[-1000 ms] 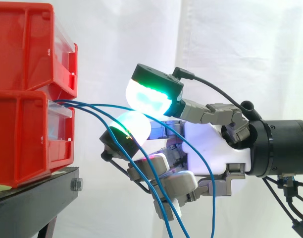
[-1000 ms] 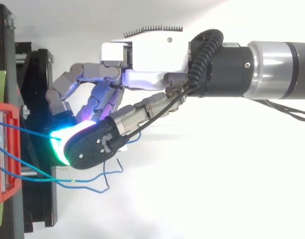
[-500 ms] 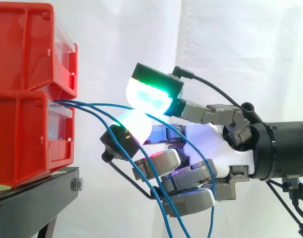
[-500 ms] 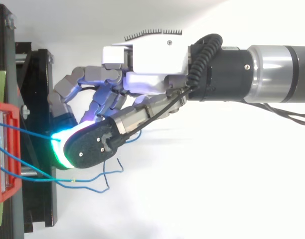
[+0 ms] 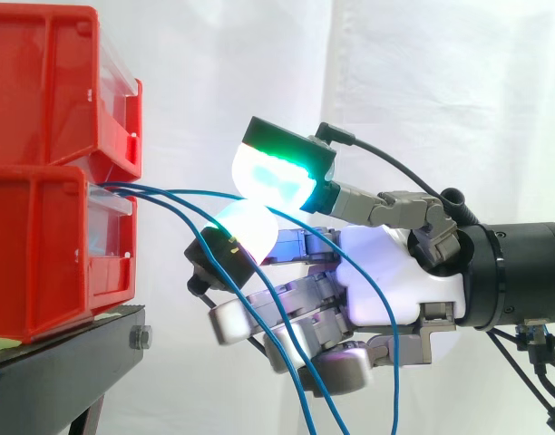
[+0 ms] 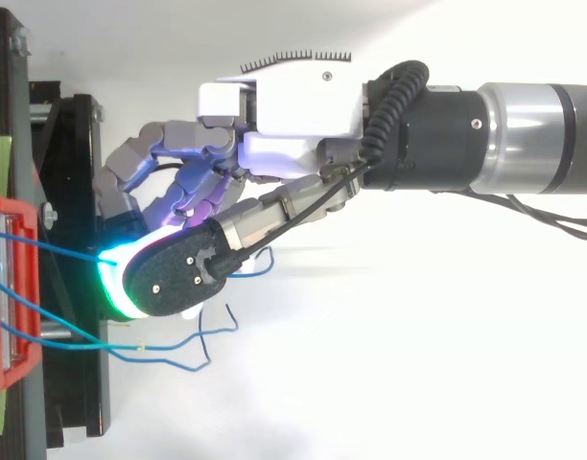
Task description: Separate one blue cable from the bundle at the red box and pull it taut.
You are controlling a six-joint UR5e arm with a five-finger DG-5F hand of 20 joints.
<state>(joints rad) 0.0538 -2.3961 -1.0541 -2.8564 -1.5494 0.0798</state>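
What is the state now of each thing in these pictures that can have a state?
robot hand: shut on the pinched blue cable, held between two glowing pads.
pinched blue cable: runs from the lower red bin to the pads, slightly bowed, not taut.
other blue cables: slack, hanging down.
lower red bin: on the black stand, cables coming out of its front.
upper red bin: stacked on the lower one.

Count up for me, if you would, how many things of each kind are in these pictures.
red bins: 2
blue cables: 3
black stand: 1
hand: 1
Total: 7
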